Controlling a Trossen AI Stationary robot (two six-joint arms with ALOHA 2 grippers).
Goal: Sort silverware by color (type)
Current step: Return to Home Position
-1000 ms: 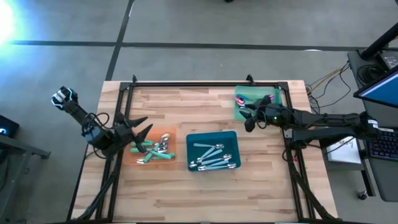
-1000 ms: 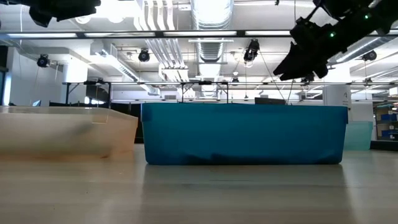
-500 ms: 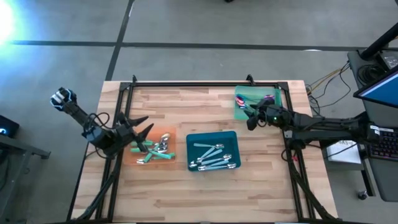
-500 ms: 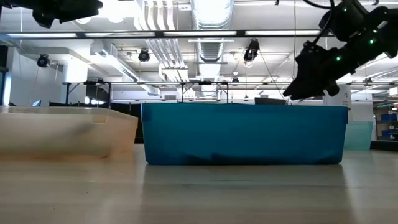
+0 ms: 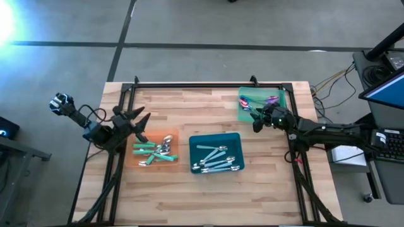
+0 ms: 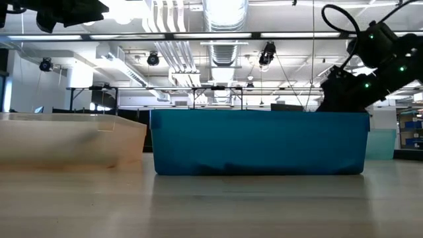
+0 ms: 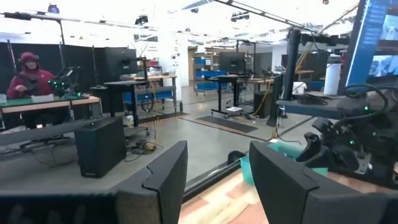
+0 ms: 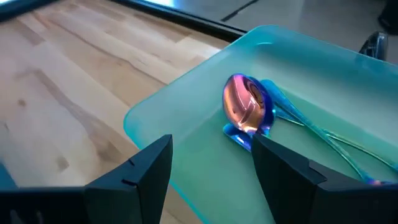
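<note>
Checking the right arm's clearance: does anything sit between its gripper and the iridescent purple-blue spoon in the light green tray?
Nothing visible does. The right gripper, open, hangs at the light green tray's rim; the iridescent purple-blue spoon lies uncovered ahead of it.

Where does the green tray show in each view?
High view: green tray at the table's top right.
Low view: tray, pale, right of the blue bin.
Left wrist view: tray beyond the left gripper.
Right wrist view: tray at the centre and right.
Shared landmark: the right arm beside it.

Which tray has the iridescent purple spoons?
The green tray, on the right arm's side, holds the iridescent spoons; the orange tray and blue tray have none.
</note>
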